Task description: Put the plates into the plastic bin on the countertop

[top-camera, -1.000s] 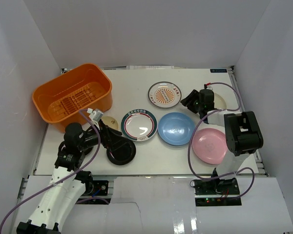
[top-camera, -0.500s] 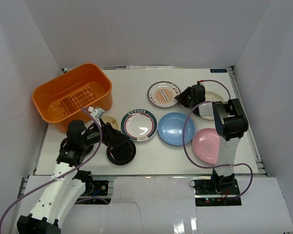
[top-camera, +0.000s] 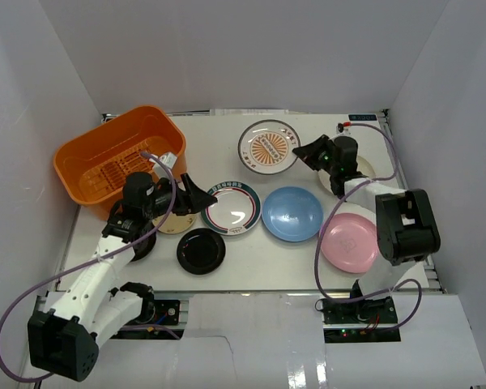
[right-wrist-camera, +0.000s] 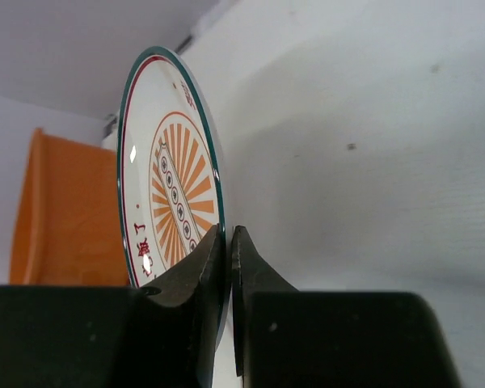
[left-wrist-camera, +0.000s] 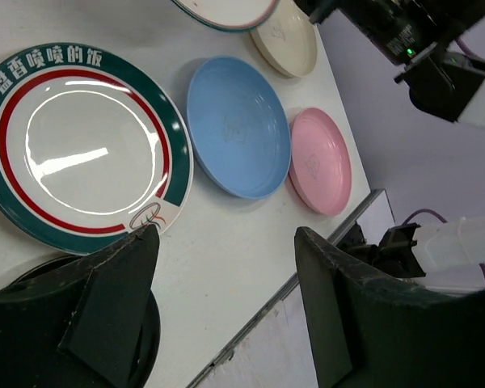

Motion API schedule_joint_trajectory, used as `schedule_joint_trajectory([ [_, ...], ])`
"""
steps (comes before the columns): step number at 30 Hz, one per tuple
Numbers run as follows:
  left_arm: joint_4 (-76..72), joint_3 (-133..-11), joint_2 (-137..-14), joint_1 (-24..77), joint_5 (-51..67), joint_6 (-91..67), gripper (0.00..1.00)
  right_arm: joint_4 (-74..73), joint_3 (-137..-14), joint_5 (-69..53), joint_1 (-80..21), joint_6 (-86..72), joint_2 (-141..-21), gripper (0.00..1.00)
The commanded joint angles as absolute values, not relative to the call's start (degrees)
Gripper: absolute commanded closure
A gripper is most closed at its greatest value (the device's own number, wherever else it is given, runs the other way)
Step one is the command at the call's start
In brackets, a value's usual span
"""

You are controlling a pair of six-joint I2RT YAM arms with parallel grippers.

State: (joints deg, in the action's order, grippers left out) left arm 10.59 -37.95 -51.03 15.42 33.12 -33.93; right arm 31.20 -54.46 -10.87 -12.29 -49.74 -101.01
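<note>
The right gripper point(top-camera: 306, 151) now pinches the orange-patterned plate point(top-camera: 269, 146) and tilts it up. The left gripper point(top-camera: 196, 193) now sits farther back, off the black plate point(top-camera: 201, 250).

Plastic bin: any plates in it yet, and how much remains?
Done: nothing, the plastic bin looks empty. In hand: the right gripper pinches the orange-patterned plate by its rim, tilted up. The left gripper is open, empty. Left: every plate, including the green-rimmed plate, blue plate, pink plate and black plate on the countertop.
</note>
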Motion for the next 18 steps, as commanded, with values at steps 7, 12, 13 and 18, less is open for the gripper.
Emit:
schedule_joint_trajectory([
  [7,0.97,-44.82,-60.36,18.89,26.20,-38.94,0.19,42.27,-39.12,-26.97,-14.23,-52.64,-82.63,0.92],
  [12,-3.68,-44.74,-64.33,21.97,23.47,-39.02,0.23,42.10,-35.34,-31.28,-15.64,-52.83,-75.86,0.92],
  [13,-4.39,-44.56,-65.03,22.41,23.47,-38.85,0.26,41.58,-35.16,-31.46,-15.73,-52.47,-75.15,0.92],
  [18,-4.66,-44.91,-69.60,25.22,19.78,-36.83,0.44,40.08,-34.63,-33.83,-16.08,-51.77,-73.04,0.92],
])
